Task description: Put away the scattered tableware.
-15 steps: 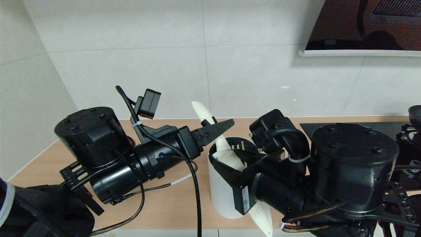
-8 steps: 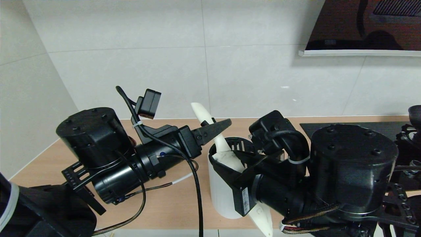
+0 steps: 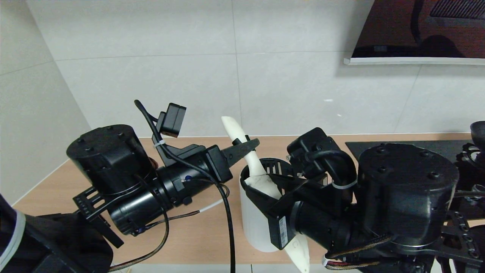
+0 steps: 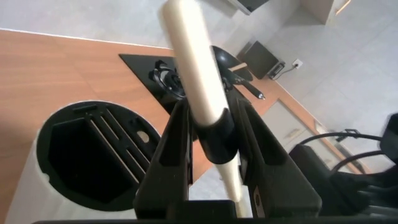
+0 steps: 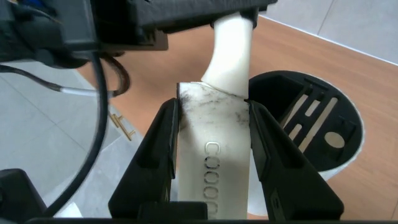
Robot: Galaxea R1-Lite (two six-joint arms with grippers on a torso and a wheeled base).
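White knife [image 3: 253, 165] lies 11-to-5 o'clock over the utensil holder [image 3: 252, 227], left gripper's [image 4: 211, 118] jaws pinching handle, right gripper's [image 5: 211, 112] pinching blade.

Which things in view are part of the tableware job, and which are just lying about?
Job:
- white utensil, clamped by left gripper and right gripper
- white holder beneath it

Lying about:
- black stove top, with burner and pan
- dark framed panel on the wall
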